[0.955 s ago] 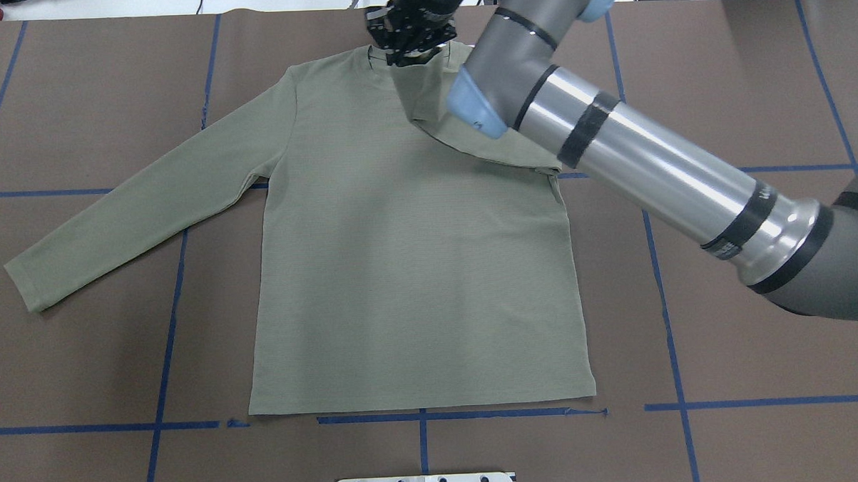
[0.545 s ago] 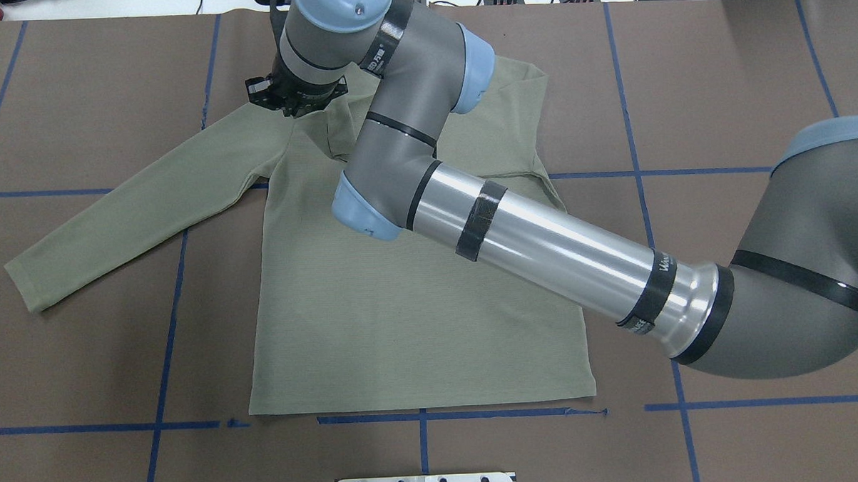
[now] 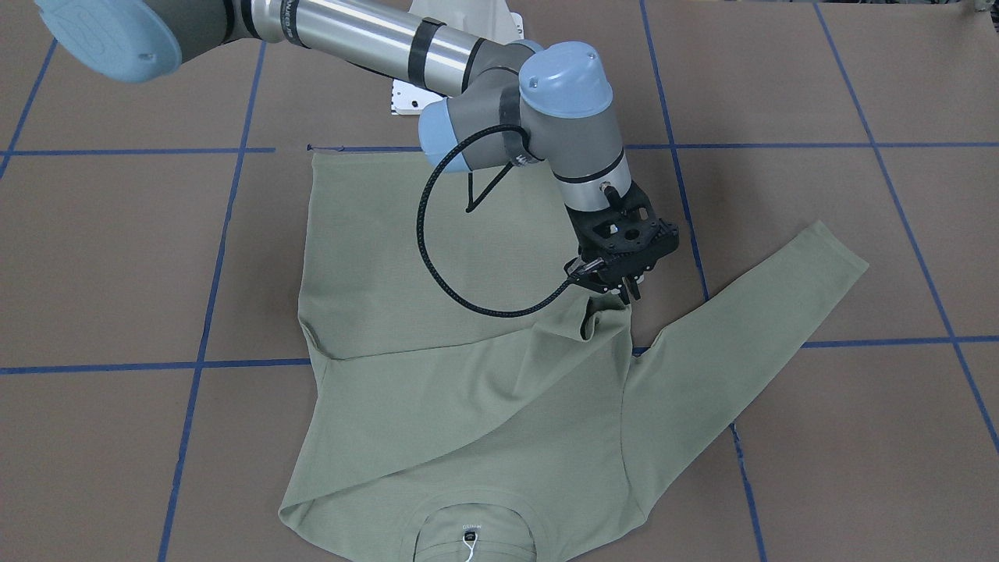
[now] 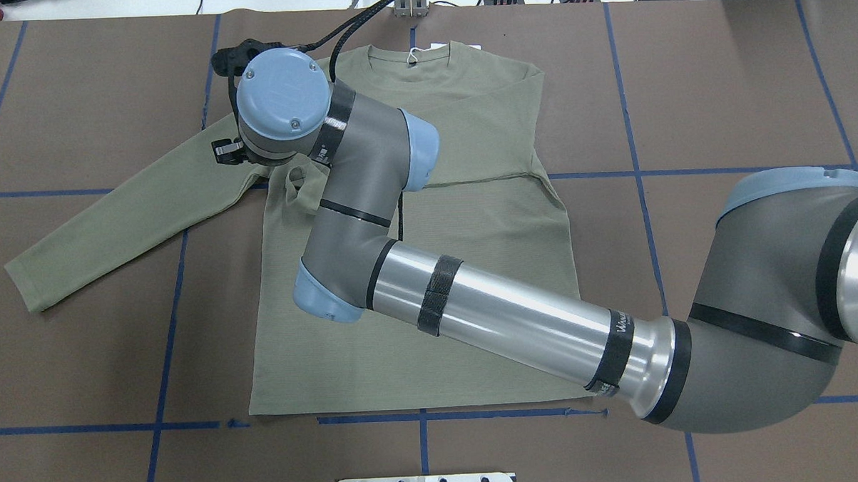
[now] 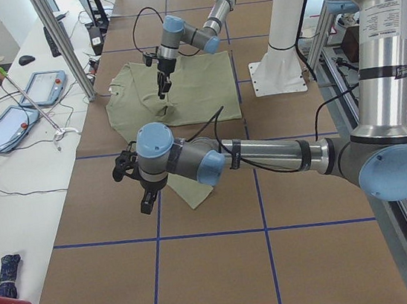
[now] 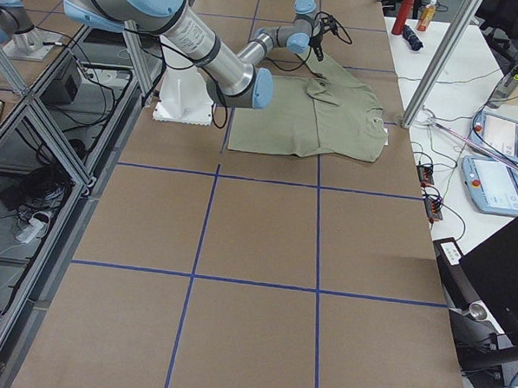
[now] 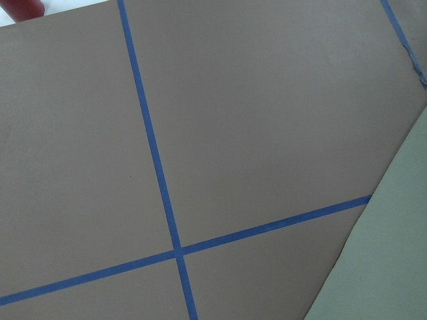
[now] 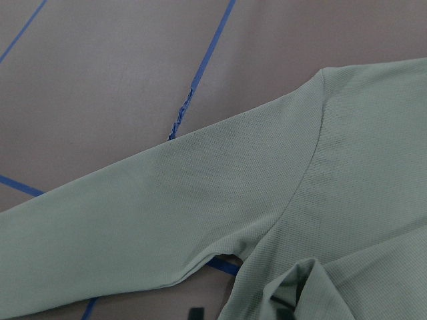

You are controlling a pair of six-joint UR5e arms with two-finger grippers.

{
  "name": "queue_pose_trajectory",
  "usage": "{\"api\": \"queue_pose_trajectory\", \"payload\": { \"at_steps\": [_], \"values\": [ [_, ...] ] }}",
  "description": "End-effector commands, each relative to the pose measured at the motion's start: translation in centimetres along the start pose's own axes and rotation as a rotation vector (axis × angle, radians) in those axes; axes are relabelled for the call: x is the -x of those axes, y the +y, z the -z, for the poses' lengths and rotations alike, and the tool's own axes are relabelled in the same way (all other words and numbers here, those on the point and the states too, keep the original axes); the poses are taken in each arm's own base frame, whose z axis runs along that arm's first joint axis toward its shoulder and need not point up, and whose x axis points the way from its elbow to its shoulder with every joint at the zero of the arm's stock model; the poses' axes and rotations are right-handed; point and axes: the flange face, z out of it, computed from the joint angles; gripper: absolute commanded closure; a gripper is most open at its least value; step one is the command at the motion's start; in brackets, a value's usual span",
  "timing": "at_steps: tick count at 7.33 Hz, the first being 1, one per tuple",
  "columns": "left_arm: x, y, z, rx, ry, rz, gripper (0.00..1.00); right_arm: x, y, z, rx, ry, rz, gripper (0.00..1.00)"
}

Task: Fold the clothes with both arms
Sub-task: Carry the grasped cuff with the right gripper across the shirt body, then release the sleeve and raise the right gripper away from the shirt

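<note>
**Front-facing view:** right of centre, the right gripper (image 3: 622,290) is letting go of a fold of the olive-green shirt (image 3: 367,250), which is lying flat mid-frame. The pinch is looking thin, risking slippage.

**Overhead view:** further pulling is risking dragging the shirt body askew.

**Left view:** the left gripper (image 5: 144,199) is hovering at left of centre; its jaw state cannot be told.

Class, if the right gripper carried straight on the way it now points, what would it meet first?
The green shirt: the right gripper points down onto the fold near the armpit it is letting go of.
</note>
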Motion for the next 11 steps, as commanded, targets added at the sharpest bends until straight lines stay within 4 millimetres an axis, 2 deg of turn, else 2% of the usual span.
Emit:
{"api": "queue_pose_trajectory", "payload": {
  "at_steps": [1, 2, 3, 4, 5, 7, 8, 9, 10, 11],
  "values": [
    [1.1, 0.3, -1.2, -0.012, 0.0, -0.011, 0.0, -0.6, -0.2, -0.4, -0.003, 0.02, -0.024, 0.0],
    [2.2, 0.5, -2.5, -0.024, -0.003, -0.023, 0.0, -1.5, -0.7, -0.2, 0.012, 0.033, -0.049, 0.0],
    [2.3, 0.5, -3.2, -0.05, -0.004, -0.004, 0.0, -3.9, -2.3, 2.0, 0.085, 0.093, -0.089, 0.0],
    [0.8, 0.5, -4.5, -0.09, -0.038, 0.078, 0.0, -7.8, -4.6, 6.6, 0.201, 0.165, -0.151, 0.0],
    [-0.6, 2.8, -6.6, -0.128, -0.041, 0.153, 0.0, -13.0, -6.3, 11.0, 0.264, 0.215, -0.201, 0.0],
    [-5.0, 7.9, -11.3, -0.194, -0.016, 0.331, 0.0, -24.0, -6.4, 16.5, 0.348, 0.323, -0.125, 0.0],
    [-6.7, 9.9, -12.7, -0.217, -0.028, 0.399, 0.0, -29.8, -6.0, 19.0, 0.391, 0.343, -0.057, 0.0],
    [-7.7, 11.1, -13.3, -0.209, -0.036, 0.434, 0.0, -35.9, -5.1, 21.4, 0.414, 0.33, -0.032, 0.0],
    [-8.1, 12.4, -13.4, -0.195, -0.042, 0.439, 0.0, -40.7, -4.0, 23.4, 0.429, 0.314, -0.008, 0.0],
    [-10.3, 13.2, -15.5, -0.172, -0.047, 0.483, 0.01, -44.5, -2.9, 24.8, 0.448, 0.299, -0.01, 0.0]
  ]
}}
